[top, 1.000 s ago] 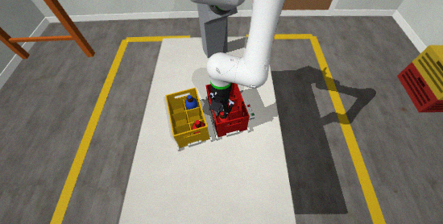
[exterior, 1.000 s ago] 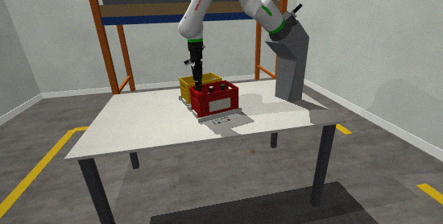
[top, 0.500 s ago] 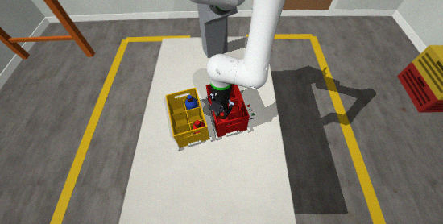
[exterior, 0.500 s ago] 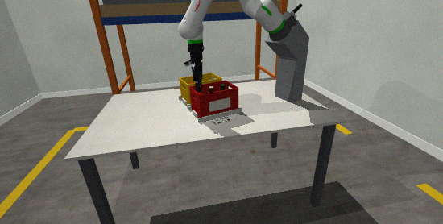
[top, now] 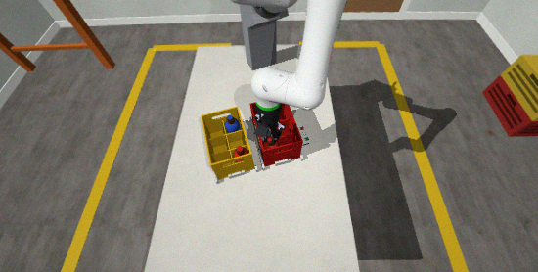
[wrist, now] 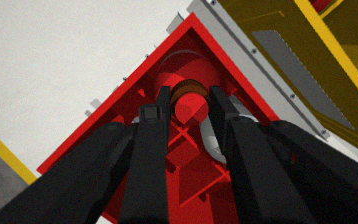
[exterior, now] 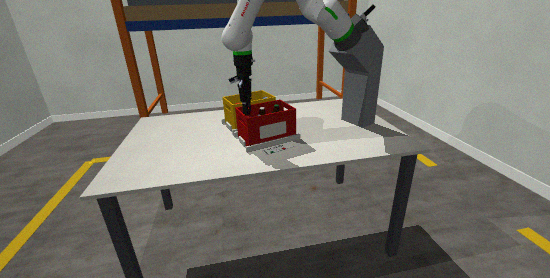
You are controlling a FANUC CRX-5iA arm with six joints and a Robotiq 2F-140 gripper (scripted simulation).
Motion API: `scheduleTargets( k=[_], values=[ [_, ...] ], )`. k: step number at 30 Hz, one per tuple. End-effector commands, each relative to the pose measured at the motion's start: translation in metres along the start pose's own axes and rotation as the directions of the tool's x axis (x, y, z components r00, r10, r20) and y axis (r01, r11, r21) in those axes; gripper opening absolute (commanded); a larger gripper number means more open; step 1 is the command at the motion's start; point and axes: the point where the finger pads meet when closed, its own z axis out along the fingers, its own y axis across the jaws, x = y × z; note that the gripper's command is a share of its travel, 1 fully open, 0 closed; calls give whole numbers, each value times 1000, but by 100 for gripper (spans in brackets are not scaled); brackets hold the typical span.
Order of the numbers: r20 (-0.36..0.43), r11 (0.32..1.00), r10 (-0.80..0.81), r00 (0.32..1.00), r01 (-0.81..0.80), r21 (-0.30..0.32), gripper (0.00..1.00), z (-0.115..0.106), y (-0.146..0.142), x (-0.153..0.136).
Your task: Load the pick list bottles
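The gripper (wrist: 189, 107) hangs straight down over a corner cell of the red crate (wrist: 130, 82), its two black fingers clamped on the neck of a red-capped bottle (wrist: 189, 106), one finger on each side of the round cap. The wrist view looks down past the fingers into the crate, where the bottle's red body fills the corner cell and red dividers cross below. From the top view, the red crate (top: 289, 147) sits on the white table (top: 254, 213) with the yellow crate (top: 215, 147) just beside it, the two side by side and level. The yellow crate holds a blue-capped bottle (top: 232, 124) in its far cell and a red-capped one (top: 240, 152) in its near cell, both upright. The arm covers much of the red crate from above. In the exterior view the gripper (exterior: 244, 99) dips to the rim of the red crate (exterior: 265, 128), where dark bottle tops (exterior: 269, 109) show above the edge, and the pick list (exterior: 277, 149) lies flat on the table just in front of that crate; its marks are too small to read.
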Motion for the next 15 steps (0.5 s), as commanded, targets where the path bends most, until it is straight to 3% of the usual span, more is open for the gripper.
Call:
scheduleTargets(
  k=[1, 15],
  values=[
    [-2, 1000, 0, 1000, 0, 0, 10, 1, 0, 1],
    [-2, 1000, 0, 1000, 0, 0, 10, 7, 0, 1]
  ],
)
